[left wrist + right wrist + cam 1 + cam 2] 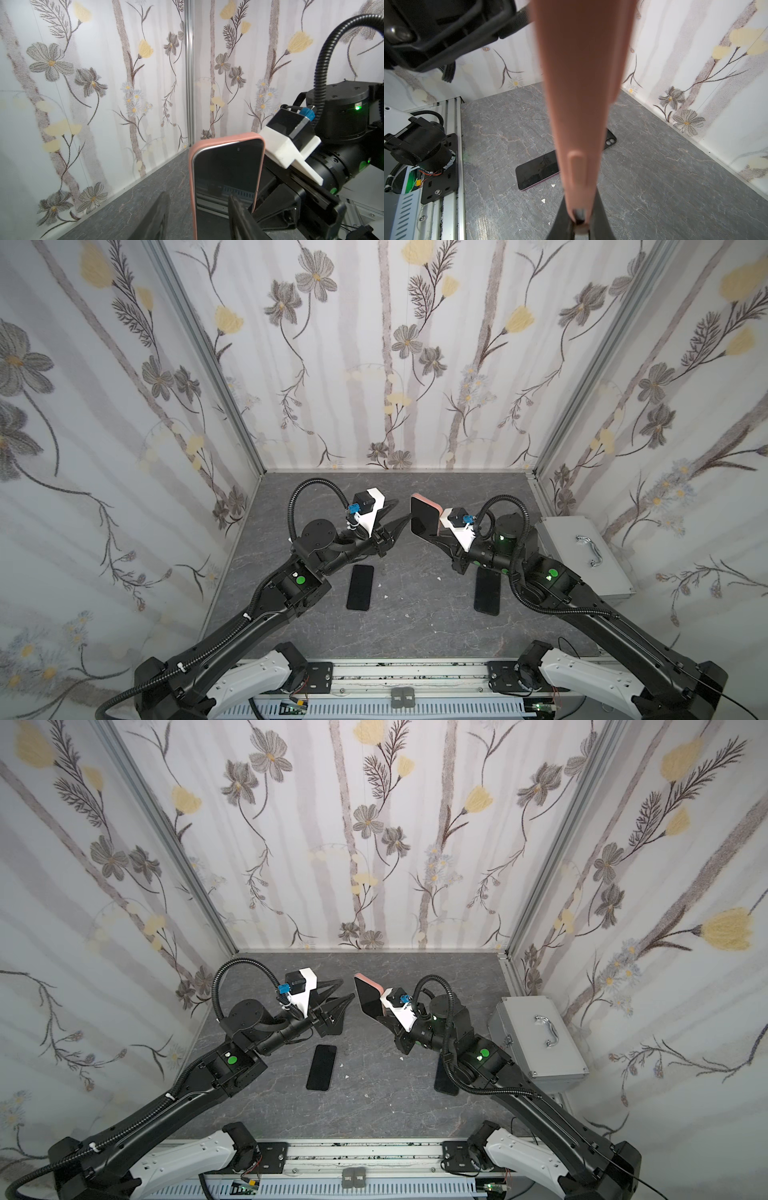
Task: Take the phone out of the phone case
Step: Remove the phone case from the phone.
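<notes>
Left wrist view: right gripper (pixel 259 209) clamps the cased phone (pixel 225 180) upright above the worktop's (pixel 415 614) far middle. Pink phone case (pixel 192 187) looks soft and grippy, the glass slippery, so the left gripper (pixel 401 516), jaws apart, should peel a case corner.

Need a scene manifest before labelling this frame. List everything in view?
phone: 1, black screen, inside the pink case, held up off the table
pink case: 1, pink, around the phone
black slabs: 2, black, flat on the table; one by the left arm, one partly under the right arm; phone or empty case, cannot tell
metal box: 1, silver with handle, table's right edge
white scraps: at least three, white, scattered on the table
table: 1, grey marbled
walls: 3, white floral
left gripper: 1, black, open, tips at the phone
right gripper: 1, black, shut on the pink case's edge
</notes>
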Action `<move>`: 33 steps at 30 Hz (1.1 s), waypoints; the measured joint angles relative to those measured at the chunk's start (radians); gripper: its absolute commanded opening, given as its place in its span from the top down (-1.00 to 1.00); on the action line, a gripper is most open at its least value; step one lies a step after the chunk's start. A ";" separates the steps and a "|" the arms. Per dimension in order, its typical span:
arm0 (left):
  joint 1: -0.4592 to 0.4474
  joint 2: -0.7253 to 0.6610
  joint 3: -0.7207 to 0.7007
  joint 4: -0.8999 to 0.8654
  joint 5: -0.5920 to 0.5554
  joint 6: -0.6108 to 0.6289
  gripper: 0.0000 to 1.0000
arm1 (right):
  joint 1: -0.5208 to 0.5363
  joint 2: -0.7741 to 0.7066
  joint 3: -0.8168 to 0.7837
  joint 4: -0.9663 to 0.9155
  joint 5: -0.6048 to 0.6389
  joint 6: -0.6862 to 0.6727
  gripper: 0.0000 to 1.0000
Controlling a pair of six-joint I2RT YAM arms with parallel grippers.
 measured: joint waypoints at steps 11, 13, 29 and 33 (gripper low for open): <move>-0.010 0.002 0.000 0.001 0.017 0.023 0.27 | 0.001 0.037 0.029 -0.004 -0.043 -0.005 1.00; -0.011 0.000 0.000 0.001 0.012 0.028 0.27 | 0.001 0.037 0.029 -0.004 -0.057 -0.010 1.00; -0.011 -0.007 -0.013 0.019 -0.024 0.038 0.23 | 0.006 0.054 0.030 -0.012 -0.090 -0.018 1.00; -0.011 -0.007 -0.014 0.020 -0.024 0.037 0.23 | 0.009 0.056 0.031 -0.012 -0.091 -0.018 1.00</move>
